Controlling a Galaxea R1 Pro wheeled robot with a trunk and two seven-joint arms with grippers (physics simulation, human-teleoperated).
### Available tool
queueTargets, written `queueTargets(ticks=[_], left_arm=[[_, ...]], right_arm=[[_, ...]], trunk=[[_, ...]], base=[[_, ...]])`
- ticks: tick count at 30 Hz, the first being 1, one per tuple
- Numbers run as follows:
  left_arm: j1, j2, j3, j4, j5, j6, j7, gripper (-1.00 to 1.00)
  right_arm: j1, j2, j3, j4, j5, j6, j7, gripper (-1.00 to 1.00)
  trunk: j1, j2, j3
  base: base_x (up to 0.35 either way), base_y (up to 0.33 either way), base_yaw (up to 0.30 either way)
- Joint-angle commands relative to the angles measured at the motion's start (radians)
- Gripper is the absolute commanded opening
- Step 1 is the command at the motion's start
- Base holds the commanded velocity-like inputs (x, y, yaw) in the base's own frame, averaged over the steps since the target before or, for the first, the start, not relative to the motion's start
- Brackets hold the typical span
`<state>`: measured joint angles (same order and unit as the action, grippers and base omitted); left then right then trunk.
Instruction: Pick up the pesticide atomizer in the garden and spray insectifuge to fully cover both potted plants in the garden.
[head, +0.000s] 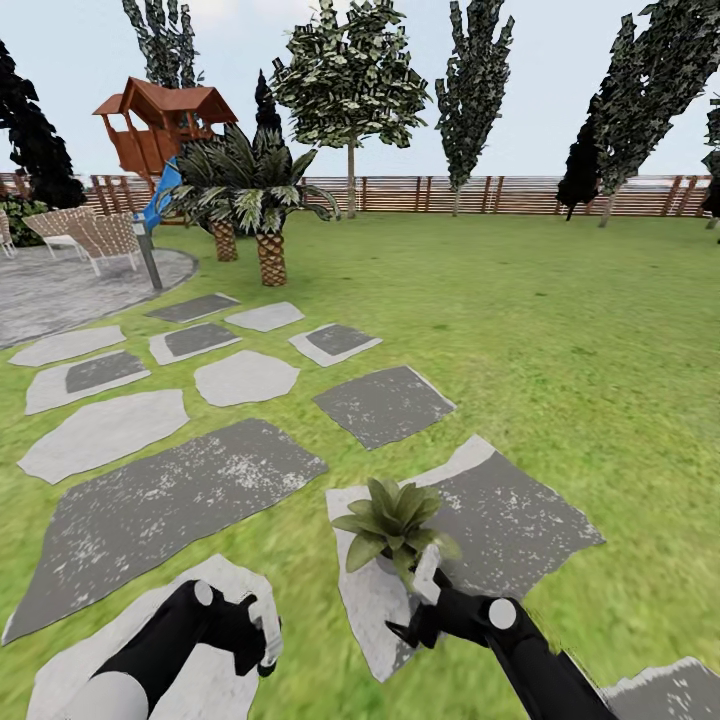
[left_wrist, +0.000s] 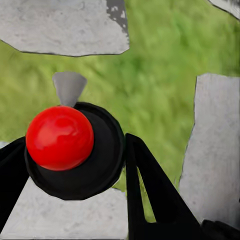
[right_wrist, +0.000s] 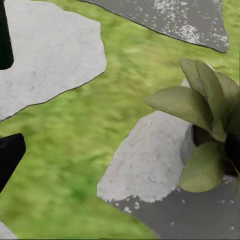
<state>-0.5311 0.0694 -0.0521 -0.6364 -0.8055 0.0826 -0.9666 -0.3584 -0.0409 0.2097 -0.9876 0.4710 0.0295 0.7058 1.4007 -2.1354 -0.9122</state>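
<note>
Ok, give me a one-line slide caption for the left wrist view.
Left pincer shut on the red-capped atomizer, above lawn and stepping stones.

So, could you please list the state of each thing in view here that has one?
Potted plant: upright on a stepping stone, no whitish specks visible on its leaves.
Atomizer: held between the left gripper fingers.
Right gripper: beside the plant; open or shut unclear.

A stepping stone supports the potted plant (head: 395, 520); right pincer (head: 425, 600) seemingly touching it.
</note>
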Motion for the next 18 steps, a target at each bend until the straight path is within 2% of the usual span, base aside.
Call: queueTargets(ticks=[1, 2, 5, 6, 11, 18], left_arm=[[0.000, -0.001, -0.010, -0.003, -0.001, 0.017, -0.006, -1.00], [-0.001, -0.011, -0.020, -0.008, -0.008, 0.039, -0.012, -1.00], [-0.001, -0.024, -0.029, -0.020, -0.015, 0.055, -0.016, -1.00], [-0.001, -0.026, -0.030, -0.023, -0.016, 0.057, -0.017, -1.00], [-0.001, -0.042, -0.035, -0.069, -0.018, 0.070, -0.025, -1.00], [-0.001, -0.058, -0.041, -0.111, -0.019, 0.127, -0.036, -1.00]], right_arm=[[-0.001, 0.001, 0.011, 0.003, 0.007, 0.003, 0.005, 1.00], [-0.001, 0.006, 0.029, 0.014, 0.011, 0.004, 0.009, 1.00], [-0.001, 0.010, 0.043, 0.022, 0.013, 0.004, 0.012, 1.00], [-0.001, 0.010, 0.044, 0.023, 0.013, 0.004, 0.012, -1.00], [-0.001, 0.013, 0.049, 0.025, 0.014, 0.004, 0.023, -1.00], [-0.001, 0.014, 0.054, 0.021, 0.013, 0.005, 0.051, -1.00]], trunk=[[0.000, 0.000, -0.001], [0.000, 0.000, -0.001], [0.000, 0.000, -0.001], [0.000, 0.000, -0.001], [0.000, 0.000, -0.001], [0.000, 0.000, -0.001]], base=[[0.000, 0.000, 0.000], [0.000, 0.000, 0.000], [0.000, 0.000, 0.000], [0.000, 0.000, 0.000], [0.000, 0.000, 0.000], [0.000, 0.000, 0.000]])
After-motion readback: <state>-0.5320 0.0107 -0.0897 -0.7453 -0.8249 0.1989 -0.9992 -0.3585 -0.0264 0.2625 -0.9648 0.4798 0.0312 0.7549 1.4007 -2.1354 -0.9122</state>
